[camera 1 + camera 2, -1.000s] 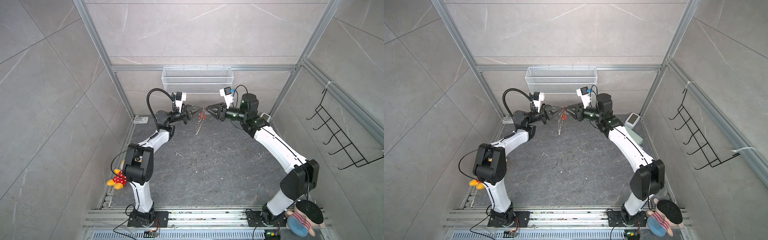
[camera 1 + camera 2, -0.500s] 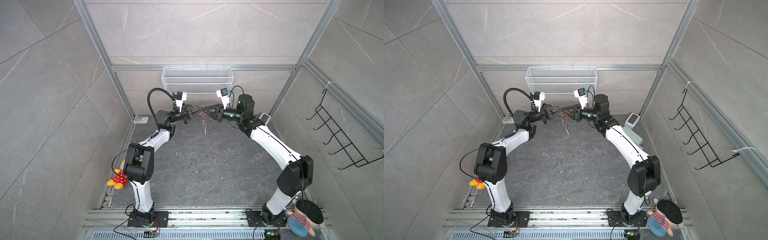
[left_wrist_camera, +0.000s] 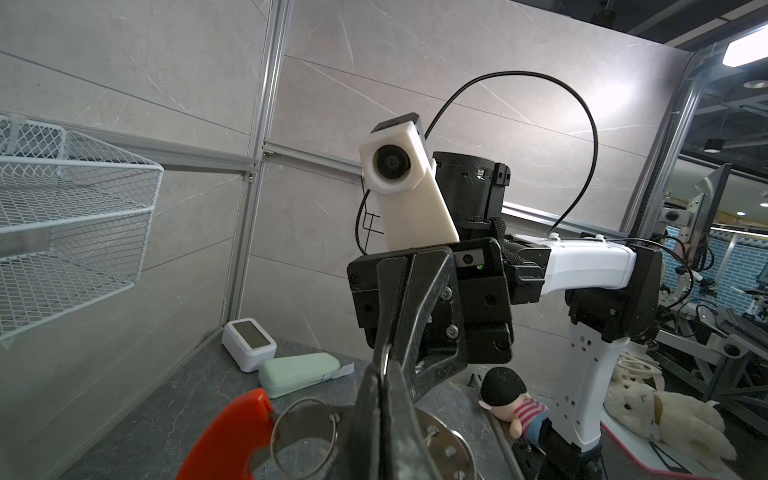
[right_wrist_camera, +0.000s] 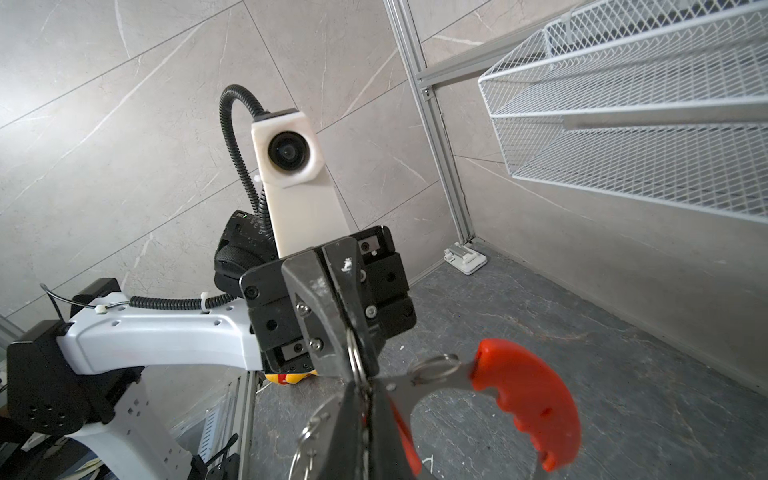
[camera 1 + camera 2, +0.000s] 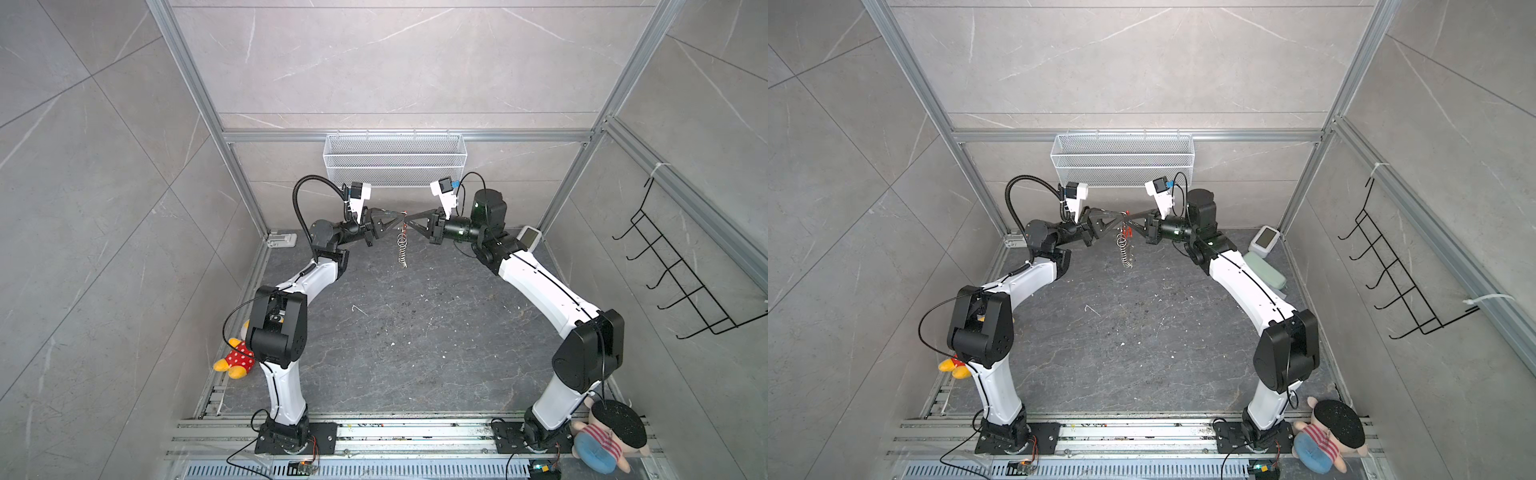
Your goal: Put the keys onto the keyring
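Keyring (image 5: pixel 402 248), likely light, floppy, slippery, dangles below left gripper (image 5: pixel 399 214) and right gripper (image 5: pixel 409 217), both pinched shut on its top loop: sensible hold.

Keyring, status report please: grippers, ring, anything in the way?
Left gripper shut on keyring, hanging in mid-air. Right gripper shut on it too, tip to tip. Nothing in the way.

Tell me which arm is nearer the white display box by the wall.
Right. The right arm runs close beside the display box; the left arm is across the table, on the opposite side.
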### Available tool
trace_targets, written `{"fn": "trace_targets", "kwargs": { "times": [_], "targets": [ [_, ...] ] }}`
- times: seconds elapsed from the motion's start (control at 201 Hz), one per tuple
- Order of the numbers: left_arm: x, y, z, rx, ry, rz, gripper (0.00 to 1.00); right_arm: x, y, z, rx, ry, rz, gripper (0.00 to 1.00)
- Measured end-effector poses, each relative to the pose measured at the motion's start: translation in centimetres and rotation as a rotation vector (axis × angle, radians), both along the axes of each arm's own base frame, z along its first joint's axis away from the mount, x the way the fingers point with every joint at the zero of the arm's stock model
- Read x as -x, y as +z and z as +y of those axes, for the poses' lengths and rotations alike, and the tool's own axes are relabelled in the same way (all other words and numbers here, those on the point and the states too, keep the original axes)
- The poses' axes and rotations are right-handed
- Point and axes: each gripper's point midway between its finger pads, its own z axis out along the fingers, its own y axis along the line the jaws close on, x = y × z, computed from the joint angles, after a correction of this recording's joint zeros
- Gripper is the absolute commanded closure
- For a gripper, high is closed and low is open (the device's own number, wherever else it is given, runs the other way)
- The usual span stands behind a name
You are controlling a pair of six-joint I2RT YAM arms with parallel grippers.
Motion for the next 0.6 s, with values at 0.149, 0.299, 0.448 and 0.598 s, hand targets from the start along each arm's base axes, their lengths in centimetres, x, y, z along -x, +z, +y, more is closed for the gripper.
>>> {"fn": "trace_targets", "kwargs": {
  "times": [0.149, 0.299, 0.448, 0.598],
  "targets": [
    [-0.1, -0.3, 0.0, -0.008, -0.001, -0.001, 0.79, -0.1, -0.3, -0.2, 0.05, -0.014, -0.017, 1.0],
    [-0.3, -0.8, 0.8, -0.029, 0.016, -0.065, 0.73, -0.1, -1.2, -0.4, 0.147, -0.045, -0.034, 1.0],
    [-1.6, -2.7, 2.9, -0.083, 0.064, -0.095, 0.76, -0.1, -3.5, -0.5, 0.273, -0.076, -0.063, 1.0],
    [-2.7, -5.6, 4.5, -0.204, 0.107, -0.12, 0.77, 0.5, -6.2, 0.5, 0.394, -0.056, -0.12, 1.0]
  ]
}}
